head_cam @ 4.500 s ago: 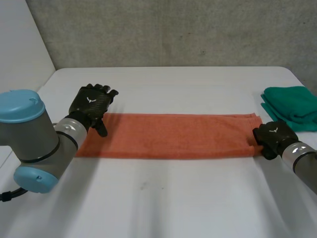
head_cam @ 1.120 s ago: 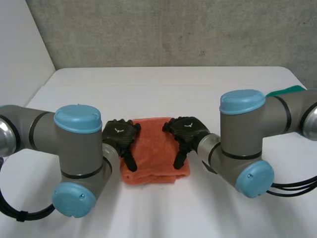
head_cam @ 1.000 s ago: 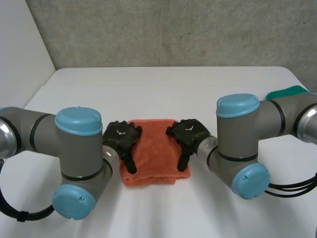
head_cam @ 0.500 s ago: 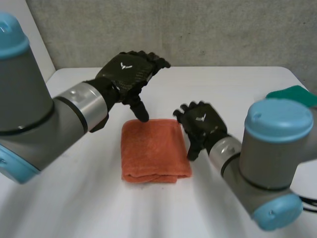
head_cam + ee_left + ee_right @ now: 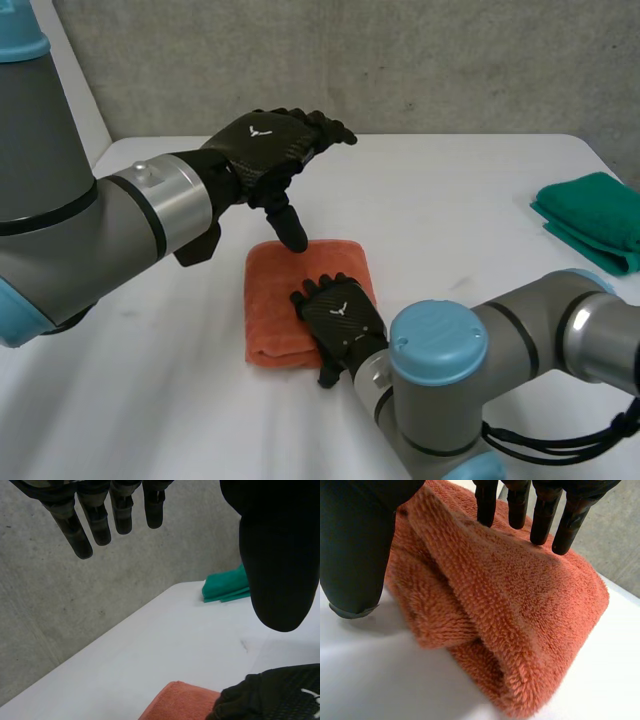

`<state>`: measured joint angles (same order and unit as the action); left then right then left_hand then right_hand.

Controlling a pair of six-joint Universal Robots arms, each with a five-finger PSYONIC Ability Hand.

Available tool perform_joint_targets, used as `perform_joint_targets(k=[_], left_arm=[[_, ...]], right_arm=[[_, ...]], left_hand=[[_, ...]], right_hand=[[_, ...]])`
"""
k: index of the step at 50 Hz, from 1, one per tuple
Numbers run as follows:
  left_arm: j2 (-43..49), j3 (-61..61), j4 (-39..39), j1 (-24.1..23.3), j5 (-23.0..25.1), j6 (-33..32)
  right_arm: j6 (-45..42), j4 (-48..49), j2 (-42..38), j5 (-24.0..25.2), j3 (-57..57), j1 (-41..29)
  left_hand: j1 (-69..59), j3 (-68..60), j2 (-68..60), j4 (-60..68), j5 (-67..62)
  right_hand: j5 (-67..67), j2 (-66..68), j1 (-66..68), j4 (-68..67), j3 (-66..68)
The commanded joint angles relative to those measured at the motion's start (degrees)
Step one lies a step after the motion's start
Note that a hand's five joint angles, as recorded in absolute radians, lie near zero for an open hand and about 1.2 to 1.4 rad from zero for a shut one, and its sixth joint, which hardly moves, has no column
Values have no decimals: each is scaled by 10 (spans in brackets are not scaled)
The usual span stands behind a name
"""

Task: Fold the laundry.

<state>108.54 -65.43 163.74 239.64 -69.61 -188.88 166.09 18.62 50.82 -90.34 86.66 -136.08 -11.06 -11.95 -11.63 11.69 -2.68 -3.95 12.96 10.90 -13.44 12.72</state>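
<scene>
Orange towel (image 5: 270,310), folded into a thick, compact block, lying flat on the white counter (image 5: 450,200) in front of the robot. At the towel's near edge, the right wrist view shows the stacked layers and the rounded fold, loose and slightly sprung. The right hand (image 5: 340,318) lies palm-down on the near right part of the towel. Its fingers (image 5: 486,502) are straight and spread, tips resting on the top layer. The thumb (image 5: 355,545) hangs down beside the towel's edge without curling round it. This is the approach to a grasp, not yet a grasp, and the hand has hold of nothing.

Above the towel's far edge hovers the left hand (image 5: 265,145), clear of the cloth, with fingers extended and apart and the thumb pointing down toward that edge. It is fully spread and empty. Held high, it leaves the towel free for the right hand.

Well beyond the towel, to its far right, a green cloth (image 5: 595,215) lies folded near the counter's edge, apart from the work and probably a finished piece. Behind the counter rises a grey wall (image 5: 400,60).

Judged state of task: folding of the orange towel is complete or nearly so, and taking hold of it is the step in hand.
</scene>
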Motion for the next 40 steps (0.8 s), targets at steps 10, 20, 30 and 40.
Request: perform_joint_targets(k=[10,20,30,40], left_arm=[[2,-2,1,0,1,3],[1,-7,2,2,2,12],[1,-7,2,3,2,12],[1,-8,1,4,2,12]], right_arm=[[-79,46,-28,-20,-25,0],[-81,37,-55,-20,-58,0],[-85,36,-53,-21,-78,5],[-155,9,-9,-9,-48,119]], left_hand=[[-10,-1,-4,4,6],[-12,-3,-6,5,4],[-12,-3,-6,5,4],[-12,-3,-6,5,4]], right_hand=[[-138,148,168,-143,150],[-165,175,195,-170,177],[-661,670,691,-666,673],[-661,670,691,-666,673]])
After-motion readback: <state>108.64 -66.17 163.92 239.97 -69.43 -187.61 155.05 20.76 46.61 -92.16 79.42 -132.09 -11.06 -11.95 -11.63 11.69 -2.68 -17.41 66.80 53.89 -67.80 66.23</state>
